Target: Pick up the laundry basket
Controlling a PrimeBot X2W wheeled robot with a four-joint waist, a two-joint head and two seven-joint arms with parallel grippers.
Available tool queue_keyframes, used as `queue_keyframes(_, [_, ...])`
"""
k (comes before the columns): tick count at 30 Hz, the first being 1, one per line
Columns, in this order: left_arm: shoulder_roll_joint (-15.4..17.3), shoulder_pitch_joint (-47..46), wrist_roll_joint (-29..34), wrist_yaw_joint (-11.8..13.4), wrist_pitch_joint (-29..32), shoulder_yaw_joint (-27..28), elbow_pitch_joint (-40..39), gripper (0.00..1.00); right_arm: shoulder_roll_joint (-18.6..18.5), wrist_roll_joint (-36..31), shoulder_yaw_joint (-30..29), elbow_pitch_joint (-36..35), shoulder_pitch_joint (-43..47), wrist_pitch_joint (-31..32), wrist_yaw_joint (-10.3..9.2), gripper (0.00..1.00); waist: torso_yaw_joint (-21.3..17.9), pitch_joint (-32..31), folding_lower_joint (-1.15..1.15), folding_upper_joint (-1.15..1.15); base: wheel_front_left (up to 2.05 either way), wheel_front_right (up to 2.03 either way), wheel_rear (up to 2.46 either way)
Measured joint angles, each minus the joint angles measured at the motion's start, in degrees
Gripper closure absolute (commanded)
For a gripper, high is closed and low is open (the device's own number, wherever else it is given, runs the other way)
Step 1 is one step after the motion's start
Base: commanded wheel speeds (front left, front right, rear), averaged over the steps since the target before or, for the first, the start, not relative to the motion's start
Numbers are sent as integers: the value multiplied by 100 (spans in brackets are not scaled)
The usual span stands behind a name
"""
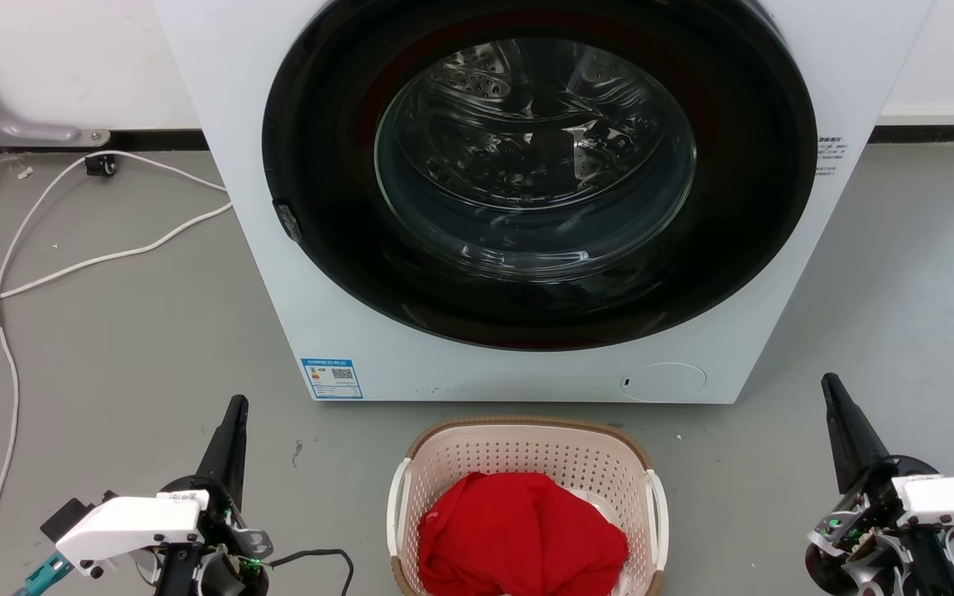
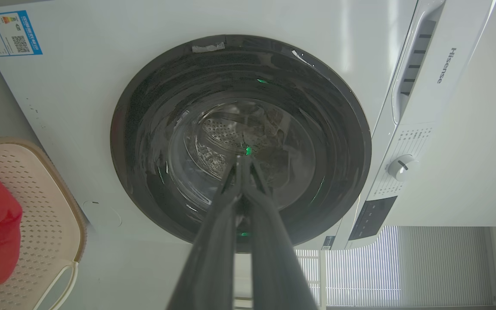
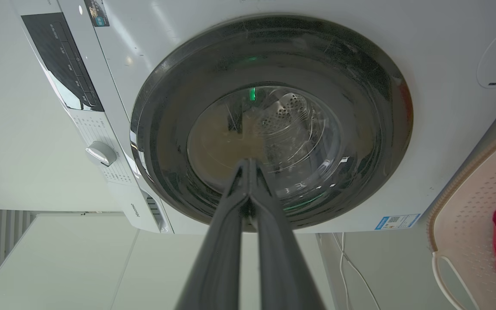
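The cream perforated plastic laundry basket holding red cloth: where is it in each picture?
Head view: the cream perforated plastic laundry basket at bottom centre.
Left wrist view: basket at lower left edge.
Right wrist view: basket at lower right edge.
Shared landmark: the white washing machine's round dark door.

Washer [image 1: 527,207] stands on the floor [image 1: 113,372], back against the wall [image 1: 71,58], door facing forward. Basket [image 1: 527,451] sits on the floor just before the washer, below the door, not touching it. Garment [image 1: 518,530] lies in the basket. Left gripper [image 1: 237,403] is left of the basket, right gripper [image 1: 829,381] right of it, both well apart from it. Cable [image 1: 71,265] lies on the floor left of the washer.
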Motion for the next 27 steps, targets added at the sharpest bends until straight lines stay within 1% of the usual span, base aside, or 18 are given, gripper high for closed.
queue_keyframes(27, [-21, -1, 14, 0, 18, 31, 1, 100, 8, -1, -7, 1, -1, 2, 0, 100, 0, 0, 0, 0, 0, 0, 0])
